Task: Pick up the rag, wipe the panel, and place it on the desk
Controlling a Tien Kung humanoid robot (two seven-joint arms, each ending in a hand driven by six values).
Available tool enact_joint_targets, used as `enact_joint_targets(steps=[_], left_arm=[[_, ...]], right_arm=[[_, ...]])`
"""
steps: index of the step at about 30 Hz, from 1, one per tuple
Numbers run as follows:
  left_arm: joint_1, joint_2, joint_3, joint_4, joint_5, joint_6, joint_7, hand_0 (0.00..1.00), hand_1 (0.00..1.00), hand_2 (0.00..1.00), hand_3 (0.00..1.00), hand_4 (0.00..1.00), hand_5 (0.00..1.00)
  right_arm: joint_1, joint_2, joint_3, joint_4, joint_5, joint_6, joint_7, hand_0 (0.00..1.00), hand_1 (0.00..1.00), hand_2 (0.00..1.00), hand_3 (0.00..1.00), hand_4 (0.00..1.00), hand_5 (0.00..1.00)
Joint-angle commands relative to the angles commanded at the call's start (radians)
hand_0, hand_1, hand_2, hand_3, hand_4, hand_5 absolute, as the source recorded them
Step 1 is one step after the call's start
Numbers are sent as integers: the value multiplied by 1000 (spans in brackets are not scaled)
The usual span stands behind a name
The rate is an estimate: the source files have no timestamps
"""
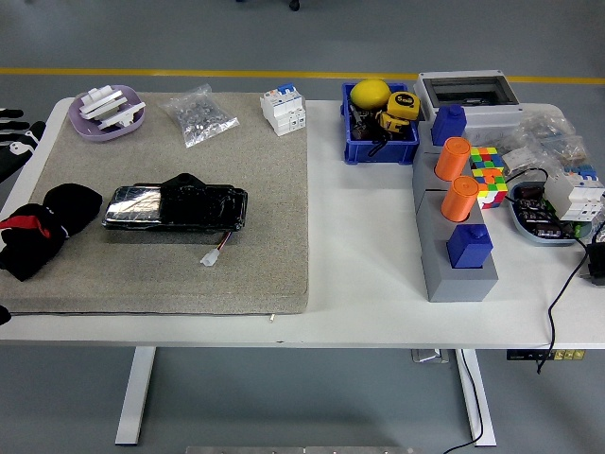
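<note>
Beside rag (40,230): panel (176,207) lengthwise L-R, prob. flat.

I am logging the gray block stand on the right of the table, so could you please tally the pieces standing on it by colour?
Orange cylinders: 2, the far one and the near one.
Blue blocks: 2, one at the far end and one at the near end.
Total: 4 pieces on the gray stand.
</note>
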Motion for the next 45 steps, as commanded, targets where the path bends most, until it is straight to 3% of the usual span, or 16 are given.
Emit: enact_joint_targets(steps=[45], left_arm=[[10,16,-36,-23,10,0,7,499,553,574,587,853,321]], right_arm=[[-8,4,-59,2,83,3,34,711,691,694,636,998,544]])
